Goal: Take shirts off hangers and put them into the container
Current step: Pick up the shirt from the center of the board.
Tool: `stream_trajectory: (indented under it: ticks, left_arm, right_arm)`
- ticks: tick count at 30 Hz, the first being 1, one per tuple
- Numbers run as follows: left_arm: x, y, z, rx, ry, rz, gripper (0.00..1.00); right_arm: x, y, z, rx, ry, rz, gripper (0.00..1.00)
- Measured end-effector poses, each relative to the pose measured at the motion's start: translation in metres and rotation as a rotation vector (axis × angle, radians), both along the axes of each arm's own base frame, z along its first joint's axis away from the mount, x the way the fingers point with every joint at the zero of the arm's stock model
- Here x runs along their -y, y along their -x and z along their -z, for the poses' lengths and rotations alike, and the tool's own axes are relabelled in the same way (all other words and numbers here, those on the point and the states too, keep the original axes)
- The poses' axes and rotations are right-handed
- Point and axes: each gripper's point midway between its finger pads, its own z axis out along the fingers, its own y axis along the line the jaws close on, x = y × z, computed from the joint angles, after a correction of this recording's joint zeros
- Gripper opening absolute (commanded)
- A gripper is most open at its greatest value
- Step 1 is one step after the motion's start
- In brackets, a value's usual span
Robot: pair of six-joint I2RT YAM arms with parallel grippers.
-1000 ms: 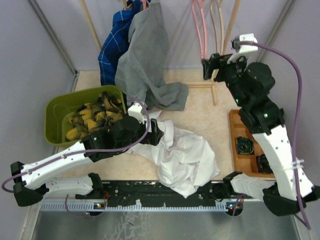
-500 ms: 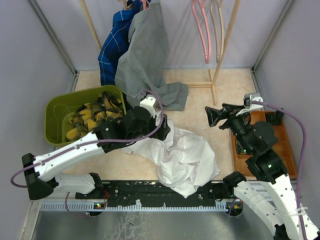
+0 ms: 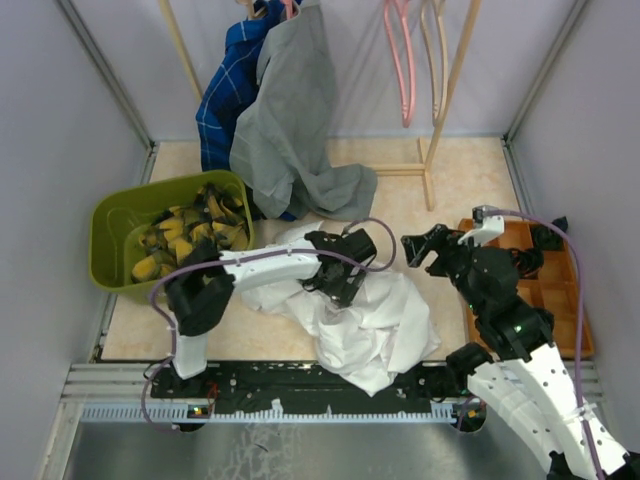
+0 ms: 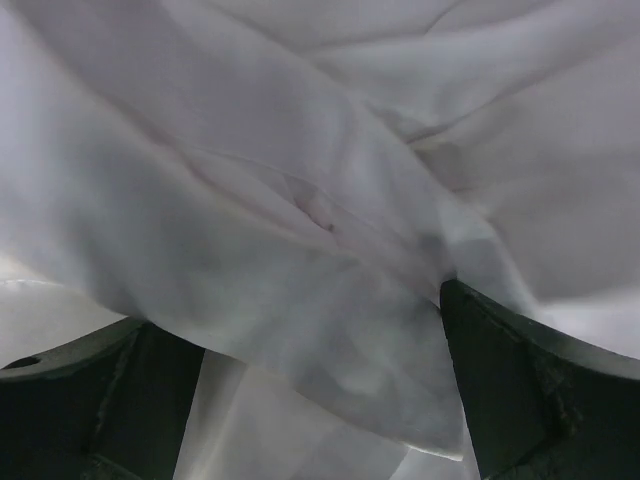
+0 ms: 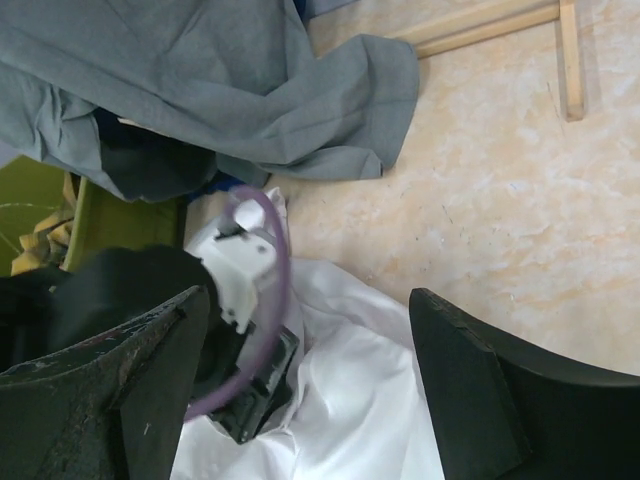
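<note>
A white shirt lies crumpled on the table, near the green container. The left hand hangs open right over its folds. The right hand is open just beside. The left hand should close on a thick bunch of cloth before lifting.

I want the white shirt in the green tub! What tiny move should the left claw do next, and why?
Probably pinch shut. The left claw is wide open and pressed into the white shirt, with a fold of cloth bunched between its fingers, so closing should grab it for lifting toward the green tub.
</note>
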Motion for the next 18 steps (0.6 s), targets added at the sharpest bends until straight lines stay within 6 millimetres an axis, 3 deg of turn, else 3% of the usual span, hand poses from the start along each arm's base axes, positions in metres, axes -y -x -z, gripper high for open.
stream_trajectory:
  ticks: [3,6,9,11,12,18]
  left_arm:
    - [-0.022,0.017,0.039,-0.091,-0.125,0.004,0.98]
    - [-0.029,0.035,0.044,-0.155,-0.104,0.018,0.83]
    - [-0.031,0.053,0.052,-0.227,-0.070,0.043,0.50]
    - [-0.030,0.060,0.052,-0.245,-0.037,0.058,0.09]
    - [-0.031,0.063,0.053,-0.254,-0.030,0.065,0.01]
    - [-0.039,0.068,0.040,-0.228,0.013,0.071,0.00]
  right_arm:
    - [-0.003,-0.005,0.008,-0.033,0.014,0.000,0.83]
    - [-0.006,-0.009,0.017,-0.069,0.031,-0.005,0.84]
    - [-0.009,-0.011,0.026,-0.099,0.038,-0.012,0.86]
    - [-0.012,-0.013,0.036,-0.135,0.044,-0.020,0.86]
    - [-0.014,-0.013,0.042,-0.155,0.047,-0.025,0.86]
    - [-0.026,-0.013,0.091,-0.345,0.082,-0.062,0.81]
